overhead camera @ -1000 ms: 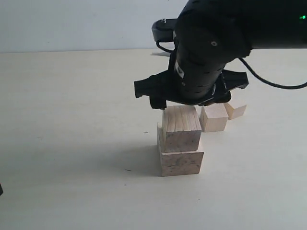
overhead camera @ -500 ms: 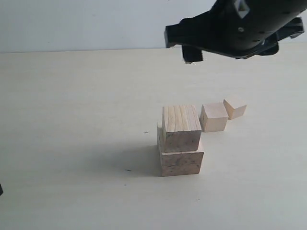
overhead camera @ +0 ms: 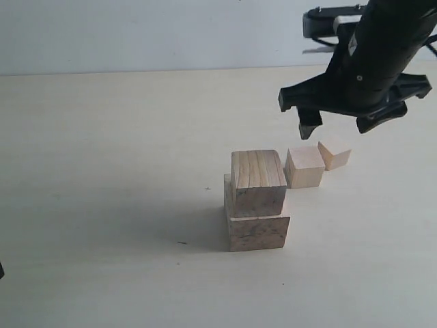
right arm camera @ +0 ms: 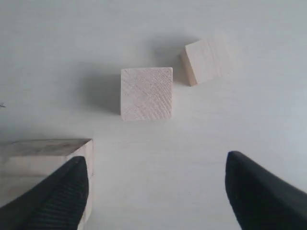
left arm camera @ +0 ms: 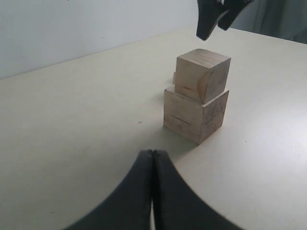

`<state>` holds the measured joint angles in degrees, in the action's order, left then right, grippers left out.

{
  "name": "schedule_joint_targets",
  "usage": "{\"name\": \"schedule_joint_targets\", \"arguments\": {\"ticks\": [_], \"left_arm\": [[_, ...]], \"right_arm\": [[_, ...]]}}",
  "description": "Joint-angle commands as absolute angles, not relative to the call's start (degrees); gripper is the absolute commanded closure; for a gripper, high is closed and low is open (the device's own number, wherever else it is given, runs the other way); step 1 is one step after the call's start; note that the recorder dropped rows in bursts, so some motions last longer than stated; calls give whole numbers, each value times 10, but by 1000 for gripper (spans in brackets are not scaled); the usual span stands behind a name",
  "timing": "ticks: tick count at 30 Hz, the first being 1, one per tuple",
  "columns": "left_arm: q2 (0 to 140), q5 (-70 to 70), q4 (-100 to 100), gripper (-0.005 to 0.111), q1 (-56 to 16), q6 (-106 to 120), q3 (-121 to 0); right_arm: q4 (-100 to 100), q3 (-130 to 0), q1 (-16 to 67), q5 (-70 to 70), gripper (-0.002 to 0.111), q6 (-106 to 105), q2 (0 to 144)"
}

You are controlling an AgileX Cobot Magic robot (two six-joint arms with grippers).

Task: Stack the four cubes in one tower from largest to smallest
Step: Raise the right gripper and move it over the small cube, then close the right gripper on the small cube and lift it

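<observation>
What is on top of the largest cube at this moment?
The second-largest cube rests on the largest cube, with nothing on its own top. The third cube and the smallest cube stand on the table, apart from it. The contact faces are hidden.

The place looked like a robotics lab or test room. A plain cream table (overhead camera: 102, 178) met a bare pale wall (overhead camera: 102, 34). A black robot arm (overhead camera: 375, 61) hung over the table, and unpainted wooden cubes (overhead camera: 257, 181) sat on it.
</observation>
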<state>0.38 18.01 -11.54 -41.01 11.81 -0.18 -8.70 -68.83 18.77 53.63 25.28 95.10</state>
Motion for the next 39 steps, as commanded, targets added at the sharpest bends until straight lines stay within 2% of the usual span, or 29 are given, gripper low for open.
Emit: {"name": "schedule_joint_targets", "arguments": {"ticks": [1, 8, 15, 39], "left_arm": [[0, 180, -117, 107, -410, 119, 0], [0, 180, -117, 107, -410, 119, 0], [0, 180, -117, 107, -410, 119, 0], [0, 180, -117, 107, -410, 119, 0]], "right_arm": [[-84, -691, 181, 490, 34, 247, 1005], [-84, -726, 181, 469, 34, 247, 1064], [-89, -811, 177, 516, 34, 245, 1123], [-74, -815, 163, 534, 34, 211, 1179]]}}
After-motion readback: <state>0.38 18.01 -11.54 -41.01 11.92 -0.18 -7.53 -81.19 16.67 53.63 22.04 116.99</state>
